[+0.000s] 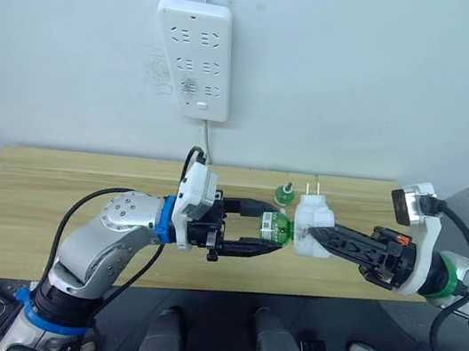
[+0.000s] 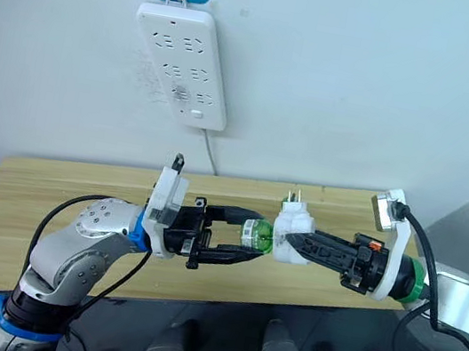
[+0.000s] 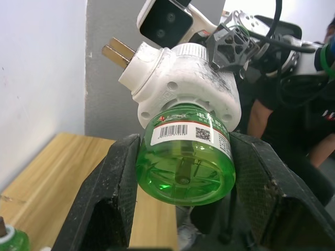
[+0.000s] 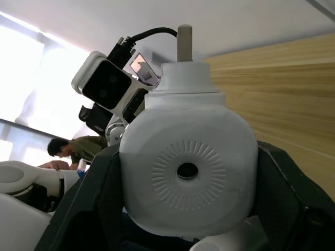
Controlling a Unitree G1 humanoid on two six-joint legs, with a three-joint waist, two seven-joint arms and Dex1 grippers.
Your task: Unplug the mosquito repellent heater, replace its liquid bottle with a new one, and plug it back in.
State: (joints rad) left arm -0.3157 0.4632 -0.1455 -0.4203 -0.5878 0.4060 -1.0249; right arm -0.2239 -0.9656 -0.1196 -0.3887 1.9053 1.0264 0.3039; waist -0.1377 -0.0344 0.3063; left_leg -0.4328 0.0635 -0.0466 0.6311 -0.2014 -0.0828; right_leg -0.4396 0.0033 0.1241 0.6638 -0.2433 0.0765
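The white mosquito repellent heater [image 1: 314,228] hangs in the air above the wooden table's front edge, its two prongs [image 1: 312,189] pointing up and back. My right gripper [image 1: 316,236] is shut on its rounded body [image 4: 188,167]. A green liquid bottle [image 1: 276,228] sticks out of the heater's underside toward my left arm. My left gripper [image 1: 272,230] is shut on that bottle [image 3: 186,167], one black finger [image 3: 112,193] against each side of it. A second green bottle [image 1: 283,195] stands upright on the table just behind the two grippers.
A long white power strip [image 1: 193,56] hangs on the wall above the table [image 1: 78,194], its cable dropping behind the tabletop. A person [image 3: 282,120] is beyond the table's right end.
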